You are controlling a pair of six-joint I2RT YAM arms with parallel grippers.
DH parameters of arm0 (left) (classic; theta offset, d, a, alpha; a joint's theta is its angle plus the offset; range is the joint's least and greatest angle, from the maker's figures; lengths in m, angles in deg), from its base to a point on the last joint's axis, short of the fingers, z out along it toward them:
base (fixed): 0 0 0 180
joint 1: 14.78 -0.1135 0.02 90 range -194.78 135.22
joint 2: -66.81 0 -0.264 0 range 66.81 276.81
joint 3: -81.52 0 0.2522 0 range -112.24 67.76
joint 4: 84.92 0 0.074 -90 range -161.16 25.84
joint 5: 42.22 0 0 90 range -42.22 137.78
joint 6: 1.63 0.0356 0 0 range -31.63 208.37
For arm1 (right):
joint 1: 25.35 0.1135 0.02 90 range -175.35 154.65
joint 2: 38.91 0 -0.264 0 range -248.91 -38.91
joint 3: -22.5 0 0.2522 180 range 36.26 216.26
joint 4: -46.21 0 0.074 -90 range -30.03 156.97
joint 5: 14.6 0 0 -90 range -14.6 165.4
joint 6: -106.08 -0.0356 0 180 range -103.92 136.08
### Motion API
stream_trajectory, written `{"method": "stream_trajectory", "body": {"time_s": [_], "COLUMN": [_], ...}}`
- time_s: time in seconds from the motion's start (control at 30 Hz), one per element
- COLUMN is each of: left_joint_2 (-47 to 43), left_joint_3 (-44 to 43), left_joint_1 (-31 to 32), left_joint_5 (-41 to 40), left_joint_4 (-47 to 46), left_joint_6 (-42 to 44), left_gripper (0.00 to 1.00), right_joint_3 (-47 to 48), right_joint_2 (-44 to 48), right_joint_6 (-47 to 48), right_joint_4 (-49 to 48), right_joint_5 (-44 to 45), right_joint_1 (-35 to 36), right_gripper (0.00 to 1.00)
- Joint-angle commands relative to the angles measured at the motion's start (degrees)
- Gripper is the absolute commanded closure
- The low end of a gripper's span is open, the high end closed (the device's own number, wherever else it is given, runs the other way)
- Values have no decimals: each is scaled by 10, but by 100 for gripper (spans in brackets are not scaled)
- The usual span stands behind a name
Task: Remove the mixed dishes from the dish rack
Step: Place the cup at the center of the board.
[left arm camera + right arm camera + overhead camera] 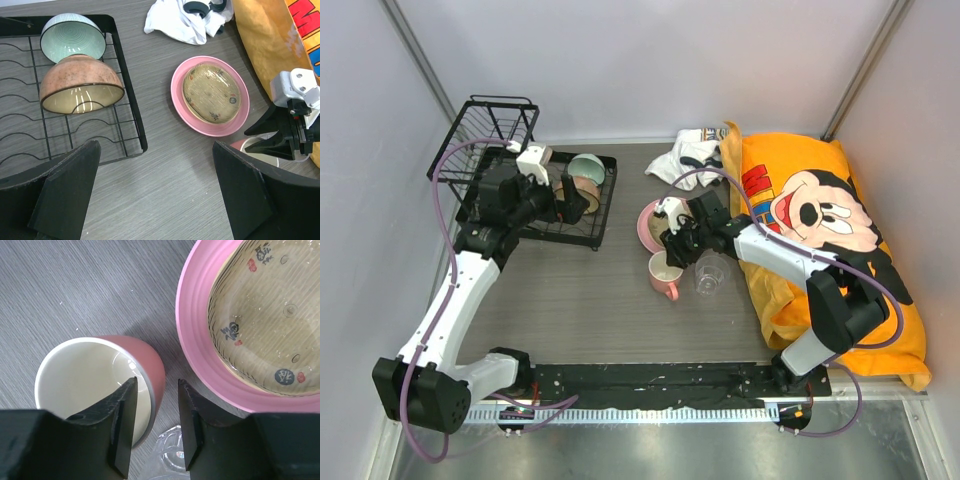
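The black wire dish rack (603, 228) (136, 117) holds a mint-green bowl (73, 40) (587, 166) and a reddish-brown bowl (80, 80), both on their sides. My left gripper (572, 202) (155, 200) hovers wide open over the rack by the reddish-brown bowl, holding nothing. On the table, a tan shallow dish (265, 320) (210, 92) lies in the pink plate (197, 365) (177, 95). The pink mug (90, 375) (665, 275) stands upright beside a clear glass cup (170, 457) (710, 272). My right gripper (155, 425) (675, 240) straddles the mug's wall, jaws parted and not pinching it.
A white cloth (682, 155) (175, 22) lies behind the plate. A big orange cartoon pillow (820, 220) fills the right side of the table. The rack's raised basket (490, 130) stands at the far left corner.
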Motion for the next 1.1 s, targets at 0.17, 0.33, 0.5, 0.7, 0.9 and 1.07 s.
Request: {"method": "stream_trajectory", "body": {"time_s": [0.17,0.33,0.5,0.7,0.9,1.07], "left_joint_2": [-4,-1,7,46,107,180], "left_joint_3": [-7,-10,-16,-43,-82,-128], "left_joint_1": [-3,-3,-3,-3,-1,13], "left_joint_5": [-2,-5,-10,-25,-79,-127], "left_joint_4": [-19,-17,-15,-2,10,22], "left_joint_6": [19,20,26,49,105,174], "left_gripper": [0,0,0,0,0,0], "right_joint_3": [27,26,19,11,-15,-38], "right_joint_2": [43,66,93,128,175,194], "right_joint_6": [10,8,8,13,5,0], "right_joint_4": [-13,-10,-9,-17,-62,-93], "right_joint_5": [-2,-4,3,39,126,153], "right_joint_1": [2,2,2,2,1,-4], "right_gripper": [47,41,37,36,32,30]}}
